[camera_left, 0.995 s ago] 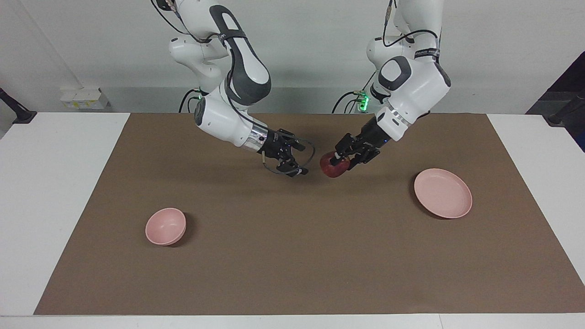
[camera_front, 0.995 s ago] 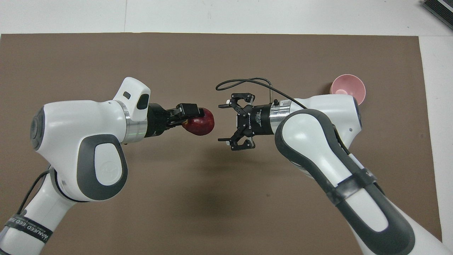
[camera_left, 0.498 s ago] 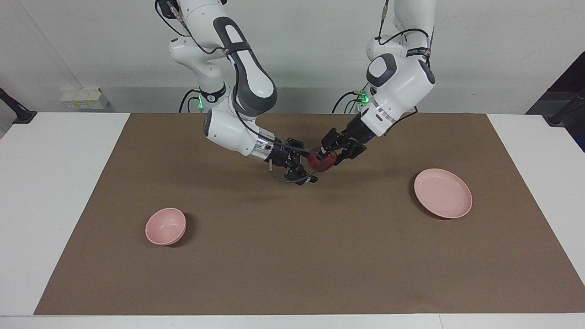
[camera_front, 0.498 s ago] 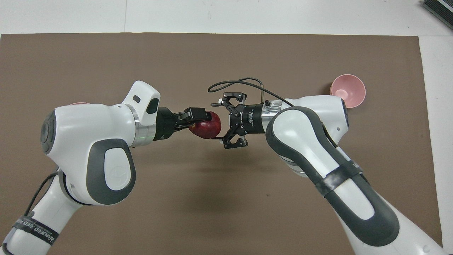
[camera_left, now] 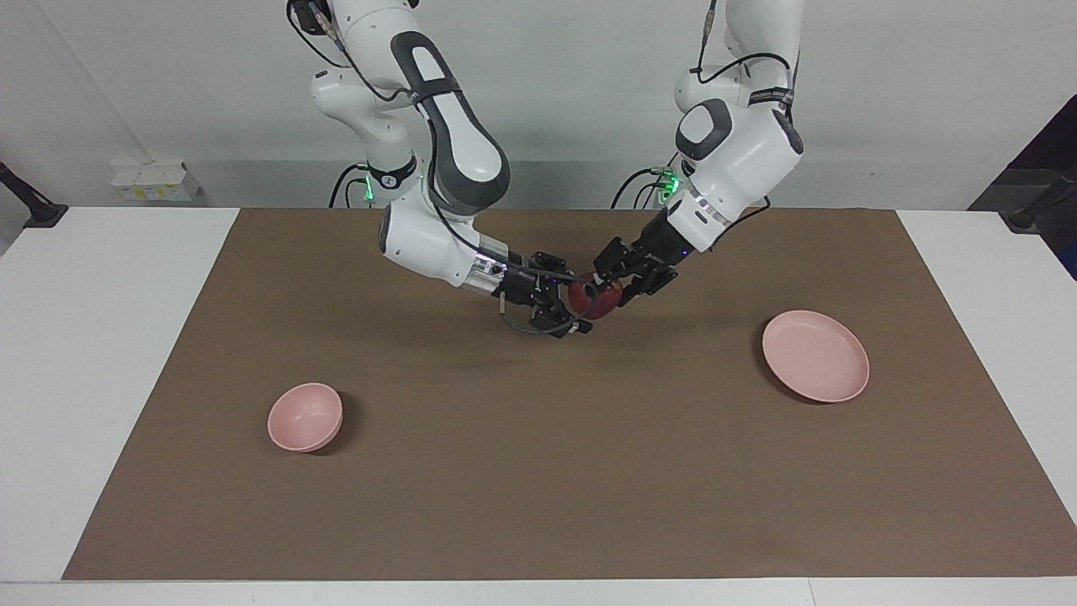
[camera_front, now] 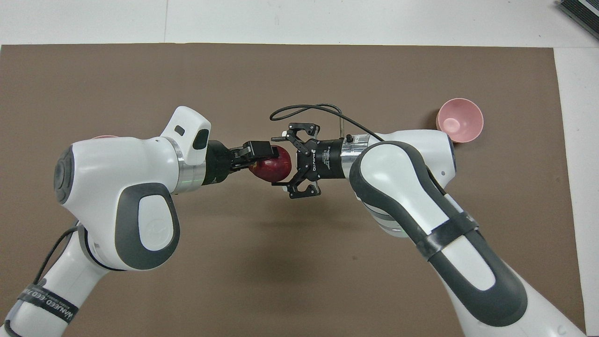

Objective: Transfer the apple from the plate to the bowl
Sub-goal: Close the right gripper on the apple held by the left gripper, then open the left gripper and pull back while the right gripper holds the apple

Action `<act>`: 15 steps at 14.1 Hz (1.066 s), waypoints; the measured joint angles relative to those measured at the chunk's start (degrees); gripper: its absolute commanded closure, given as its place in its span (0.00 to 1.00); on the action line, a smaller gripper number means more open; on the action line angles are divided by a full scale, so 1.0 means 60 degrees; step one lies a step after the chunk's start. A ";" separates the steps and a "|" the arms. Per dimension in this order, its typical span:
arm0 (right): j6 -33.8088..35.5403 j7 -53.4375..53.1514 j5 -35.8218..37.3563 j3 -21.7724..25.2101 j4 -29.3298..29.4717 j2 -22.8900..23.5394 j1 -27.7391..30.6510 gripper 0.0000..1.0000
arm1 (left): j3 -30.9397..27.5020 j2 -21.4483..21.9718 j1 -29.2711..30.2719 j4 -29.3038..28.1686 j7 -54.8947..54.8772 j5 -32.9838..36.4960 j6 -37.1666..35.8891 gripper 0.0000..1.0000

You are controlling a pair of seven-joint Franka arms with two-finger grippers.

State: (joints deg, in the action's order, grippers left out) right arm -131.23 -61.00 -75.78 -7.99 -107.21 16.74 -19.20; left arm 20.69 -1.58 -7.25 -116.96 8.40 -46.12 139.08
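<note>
Left gripper (camera_left: pixel 607 288) holds the apple (camera_left: pixel 592 301) pinched between its fingers, up in the air over the middle of the brown mat (camera_left: pixel 538 471) on the table (camera_left: pixel 101 337). Right gripper (camera_left: pixel 565 310) meets it there with fingers spread wide on either side of the apple (camera_front: pixel 273 168), not closed on it; whether they touch it can't be told. Plate (camera_left: pixel 815 355) sits bare toward the left arm's end, bowl (camera_left: pixel 305 417) toward the right arm's end, both well apart from the apple.
</note>
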 measured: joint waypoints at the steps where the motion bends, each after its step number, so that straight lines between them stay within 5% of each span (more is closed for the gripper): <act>1: -0.0001 0.0000 -0.0038 -0.0003 0.0014 -0.0027 -0.0054 0.67 | 0.0013 -0.0007 -0.0007 -0.0018 0.0000 0.0000 0.0000 1.00; 3: -0.0007 -0.0055 -0.0073 -0.0003 0.0008 -0.0104 -0.0106 1.00 | 0.0008 -0.0006 -0.0011 -0.0027 0.0002 0.0000 0.0065 1.00; 7: -0.0013 -0.0200 -0.0073 0.0001 0.0000 -0.0130 -0.0107 1.00 | -0.0010 -0.0007 -0.0011 -0.0017 0.0010 -0.0004 0.0101 1.00; 8: -0.0013 -0.0201 -0.0073 0.0001 0.0000 -0.0130 -0.0107 1.00 | -0.0010 -0.0008 -0.0011 -0.0017 0.0014 -0.0004 0.0101 0.88; 9: -0.0013 -0.0202 -0.0073 0.0002 -0.0002 -0.0130 -0.0107 1.00 | -0.0010 -0.0012 -0.0011 -0.0015 0.0016 -0.0004 0.0098 0.66; 11: -0.0015 -0.0207 -0.0073 0.0002 -0.0003 -0.0131 -0.0107 1.00 | -0.0011 -0.0018 -0.0009 -0.0007 0.0016 -0.0004 0.0089 0.00; 15: -0.0073 -0.0271 -0.0073 0.0036 0.0037 -0.0137 -0.0103 1.00 | -0.0045 -0.0011 0.0005 0.0007 0.0009 0.0003 -0.0110 0.00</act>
State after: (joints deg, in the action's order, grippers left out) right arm -131.67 -62.62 -76.22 -7.77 -106.99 15.92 -19.82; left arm 20.42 -1.65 -7.22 -116.92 8.46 -46.10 138.42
